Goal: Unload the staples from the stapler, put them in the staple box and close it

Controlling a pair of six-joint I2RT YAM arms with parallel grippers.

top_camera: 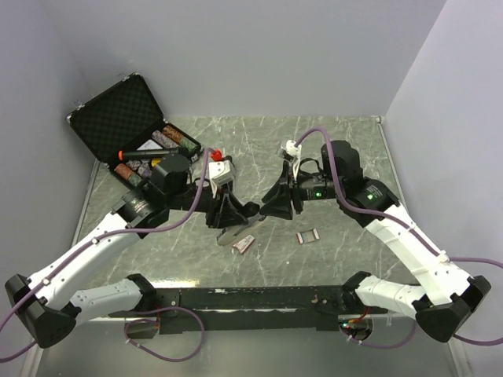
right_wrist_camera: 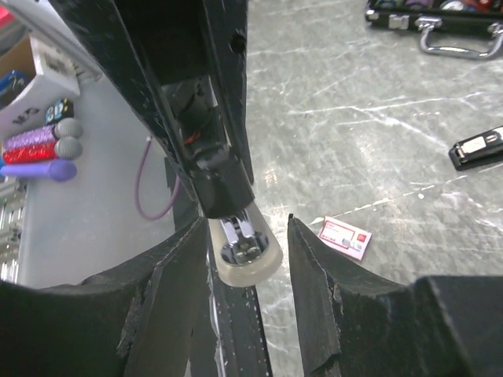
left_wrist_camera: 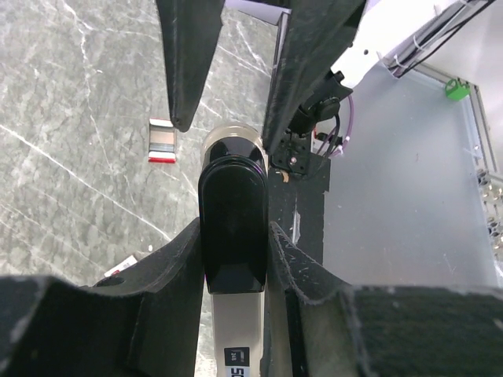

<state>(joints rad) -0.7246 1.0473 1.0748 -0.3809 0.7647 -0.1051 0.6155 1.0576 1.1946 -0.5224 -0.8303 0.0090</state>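
The stapler [top_camera: 235, 232], with a black top and a beige base, is held off the table between the fingers of my left gripper [top_camera: 226, 214]. In the left wrist view the left gripper [left_wrist_camera: 233, 229] is shut on the stapler's black top [left_wrist_camera: 232, 228]. My right gripper [top_camera: 266, 206] is open and faces the left one. In the right wrist view its jaws [right_wrist_camera: 247, 224] stand either side of the stapler's rounded beige front end [right_wrist_camera: 245, 253] without pressing on it. Metal parts show inside that end. No loose staples can be made out in the stapler.
A small red-and-white packet [top_camera: 245, 244] lies on the marble table below the stapler, and a striped one [top_camera: 308, 236] lies to its right. An open black case [top_camera: 126, 118] with rolls of poker chips stands at the back left. A black bar [top_camera: 259, 297] runs along the near edge.
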